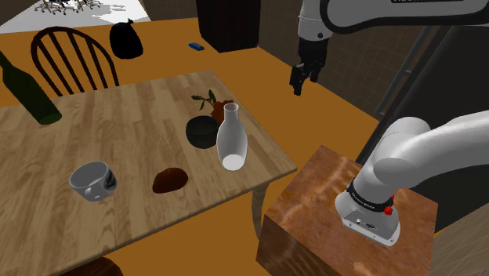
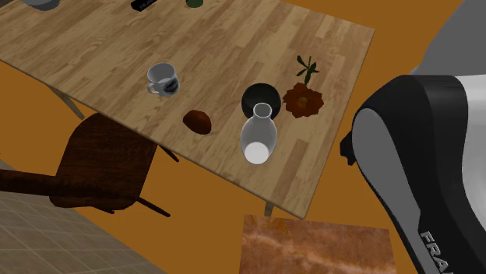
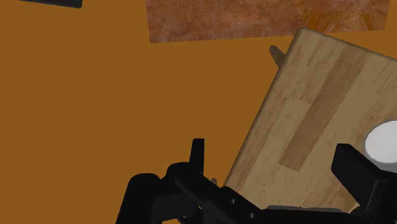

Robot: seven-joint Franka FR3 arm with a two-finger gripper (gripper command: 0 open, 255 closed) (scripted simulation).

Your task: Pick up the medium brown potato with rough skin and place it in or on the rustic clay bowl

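Observation:
The brown, rough-skinned potato (image 1: 171, 179) (image 2: 198, 121) lies near the front edge of the wooden table (image 1: 117, 125). A dark bowl (image 1: 201, 132) (image 2: 259, 96) stands further in, right behind a white vase (image 1: 231, 139) (image 2: 258, 136). My black gripper (image 1: 302, 78) hangs high over the orange floor, beyond the table edge on the shoulder view's right, well away from the potato. In the wrist view the gripper (image 3: 277, 170) is open with nothing between its fingers (image 3: 355, 168), over the table's edge (image 3: 318, 108) beside the vase's white rim (image 3: 382, 141).
A grey mug (image 1: 92, 181) (image 2: 163, 78) sits near the potato. A red flower with a green sprig (image 1: 220, 105) (image 2: 302, 99) lies behind the bowl, and a green bottle (image 1: 30, 91) stands at the far left. Chairs (image 1: 72, 56) (image 2: 101, 165) flank the table. The marbled stand (image 1: 345, 216) is below.

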